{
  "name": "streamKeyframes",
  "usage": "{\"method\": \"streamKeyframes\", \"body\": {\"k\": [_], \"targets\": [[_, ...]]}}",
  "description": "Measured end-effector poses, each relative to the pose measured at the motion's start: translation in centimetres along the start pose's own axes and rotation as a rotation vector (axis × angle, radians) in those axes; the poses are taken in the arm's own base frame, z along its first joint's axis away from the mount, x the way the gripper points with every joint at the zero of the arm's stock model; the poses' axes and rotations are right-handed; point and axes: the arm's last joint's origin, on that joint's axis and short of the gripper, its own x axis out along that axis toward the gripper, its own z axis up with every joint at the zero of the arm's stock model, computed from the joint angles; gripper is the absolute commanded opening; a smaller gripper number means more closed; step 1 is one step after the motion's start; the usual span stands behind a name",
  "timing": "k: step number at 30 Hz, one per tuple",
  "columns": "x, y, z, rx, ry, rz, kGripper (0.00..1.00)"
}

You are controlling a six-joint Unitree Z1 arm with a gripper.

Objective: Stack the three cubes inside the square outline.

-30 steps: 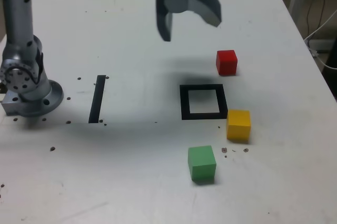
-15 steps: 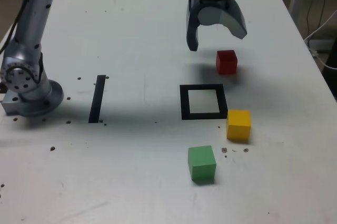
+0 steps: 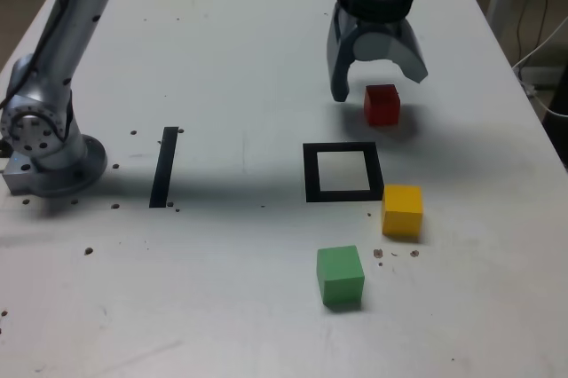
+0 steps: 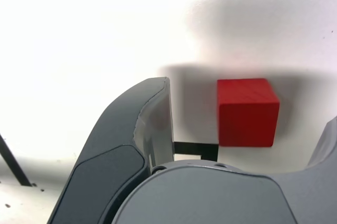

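Down and rightward across the exterior view comes my end effector [image 3: 377, 79], jaws apart, now just above the red cube [image 3: 382, 104] in the upper right. Nothing is stacked; the outline [image 3: 343, 172] mid-tabletop sits bare, so I judge a first grasp is near.

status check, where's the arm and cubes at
Gripper open, empty, above red cube. Yellow cube and green cube outside square outline. Nothing stacked, path unobstructed.
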Motion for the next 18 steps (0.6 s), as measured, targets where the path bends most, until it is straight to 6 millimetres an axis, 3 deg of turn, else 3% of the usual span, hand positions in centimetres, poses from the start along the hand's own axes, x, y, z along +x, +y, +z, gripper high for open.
{"method": "streamKeyframes", "body": {"k": [4, 18], "targets": [[0.5, 0.1, 0.5, -0.001, 0.006, -0.001, 0.96], [2.1, 0.1, 1.6, -0.017, 0.016, -0.034, 0.68]]}}
